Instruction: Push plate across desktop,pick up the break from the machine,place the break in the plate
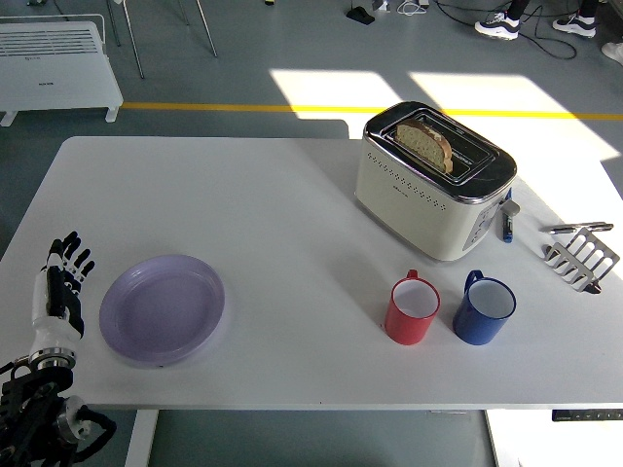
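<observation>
The purple plate (162,308) lies flat on the white bench (292,204), near the front edge on the left side; it is empty. It looks like a light plastic plate with a smooth bottom, so I think it will slide easily on the smooth top; a soft push on its rim should do, because a hard push could send it too far or spin it round.

The left robot hand (63,282) is just beside the plate, on its left, not touching it; its fingers are straight and a little spread, and it holds nothing. The right robot hand cannot be seen.

The bread (425,143) stands up in a slot of the cream toaster (435,182), at the back right of the bench, well apart from the plate; the top of the bread sticks out above the slot. Bread is light and soft, and it crumbles; I think the best place to hold it is the top part that sticks out, pinched gently on its two flat sides and lifted straight up, so it does not tear or catch in the slot.

Counting: one plate; one toaster; one slice of bread that I can see; two mugs, a red mug (414,309) and a blue mug (484,306), side by side in front of the toaster; one metal rack (581,255) at the far right edge.
</observation>
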`<move>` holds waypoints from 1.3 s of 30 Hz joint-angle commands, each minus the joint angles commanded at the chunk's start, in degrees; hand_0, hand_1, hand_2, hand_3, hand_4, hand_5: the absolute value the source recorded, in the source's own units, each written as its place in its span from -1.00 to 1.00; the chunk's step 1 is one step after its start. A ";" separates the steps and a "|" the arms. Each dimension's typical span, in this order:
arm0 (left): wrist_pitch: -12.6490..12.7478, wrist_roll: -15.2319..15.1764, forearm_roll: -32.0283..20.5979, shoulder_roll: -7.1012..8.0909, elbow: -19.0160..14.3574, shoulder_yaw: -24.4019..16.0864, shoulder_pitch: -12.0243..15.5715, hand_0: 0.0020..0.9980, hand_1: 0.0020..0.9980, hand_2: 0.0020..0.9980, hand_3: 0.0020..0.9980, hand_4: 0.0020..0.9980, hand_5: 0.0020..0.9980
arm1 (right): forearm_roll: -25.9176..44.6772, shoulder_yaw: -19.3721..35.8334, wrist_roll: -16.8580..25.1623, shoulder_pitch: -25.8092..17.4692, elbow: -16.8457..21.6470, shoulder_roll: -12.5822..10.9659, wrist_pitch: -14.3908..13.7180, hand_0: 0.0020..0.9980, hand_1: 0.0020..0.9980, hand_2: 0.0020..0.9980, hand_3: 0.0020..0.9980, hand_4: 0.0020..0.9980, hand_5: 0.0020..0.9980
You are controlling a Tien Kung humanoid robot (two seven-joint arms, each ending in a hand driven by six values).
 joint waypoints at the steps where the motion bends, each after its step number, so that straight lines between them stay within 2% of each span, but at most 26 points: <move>1: 0.01 -0.05 0.05 0.00 0.04 0.09 0.04 0.74 0.80 0.91 0.75 0.17 1.00 | 0.00 0.01 0.00 0.00 0.00 0.00 0.00 0.52 0.42 0.42 0.33 0.01 0.03; 7: 0.09 -0.29 0.58 0.00 0.29 1.42 0.58 0.74 0.81 0.92 0.75 0.16 1.00 | 0.04 0.01 0.01 0.00 -0.02 -0.03 0.01 0.53 0.42 0.42 0.33 0.01 0.03; 15: 0.14 -0.17 -1.24 0.00 -0.18 3.67 1.91 0.74 0.81 0.92 0.74 0.19 1.00 | 0.07 -0.15 0.01 -0.02 -0.09 -0.12 -0.04 0.53 0.42 0.42 0.33 0.01 0.03; 25: 0.44 -0.48 -1.74 0.00 -0.39 4.07 3.31 0.74 0.81 0.91 0.75 0.20 1.00 | 0.07 -0.49 0.04 -0.29 -0.12 -0.14 -0.10 0.52 0.42 0.42 0.33 0.01 0.03; 39: 1.11 -1.21 -2.10 0.00 -2.27 4.53 3.51 0.74 0.80 0.91 0.74 0.20 1.00 | 0.14 -1.06 0.13 -0.14 -0.24 -0.01 -0.04 0.52 0.42 0.42 0.33 0.01 0.03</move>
